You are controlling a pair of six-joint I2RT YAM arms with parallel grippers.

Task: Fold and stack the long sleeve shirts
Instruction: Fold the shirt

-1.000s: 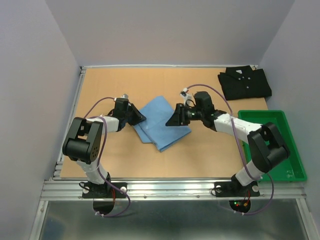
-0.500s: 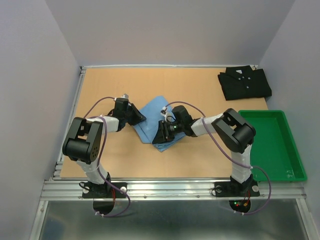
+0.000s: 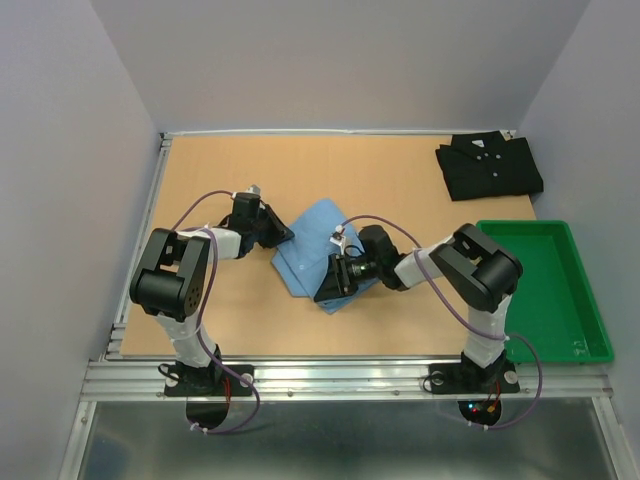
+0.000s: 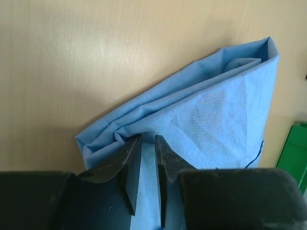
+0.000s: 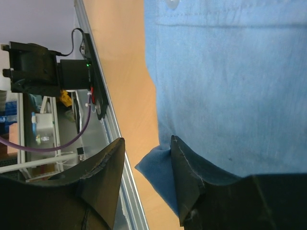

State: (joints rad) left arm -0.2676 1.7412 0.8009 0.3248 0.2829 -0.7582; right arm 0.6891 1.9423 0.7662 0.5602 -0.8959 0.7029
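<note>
While my left gripper (image 4: 147, 139) bites on the light blue shirt (image 4: 211, 110), its jaws stand almost together, pinching a thin strip of blue cloth between them. The bite sits at the shirt's left edge, where the folded layers bunch into soft ridges. From my left wrist the shirt spreads away from the jaws as a folded wedge, lying flat on the wooden table (image 4: 96, 57).

My right gripper (image 5: 146, 141) is low over the shirt's near corner, and its jaws are spread. Between them I see bare table and a small dark-blue corner of cloth, which lies against one jaw and is not squeezed by both. The rest of the shirt fills the right side of that wrist view, smooth and flat.

From above, the light blue shirt (image 3: 310, 245) lies around the middle of the table (image 3: 400, 190), a little to the left, with my left gripper (image 3: 272, 232) at its left side and my right gripper (image 3: 333, 282) at its near edge. The two grippers are near each other, with the shirt between them.

The black shirt (image 3: 489, 166) lies folded in the far right corner, collar and small white buttons up, well apart from the blue one. The green tray (image 3: 545, 290) sits at the right edge of the table, just nearer to me than the black shirt.
</note>
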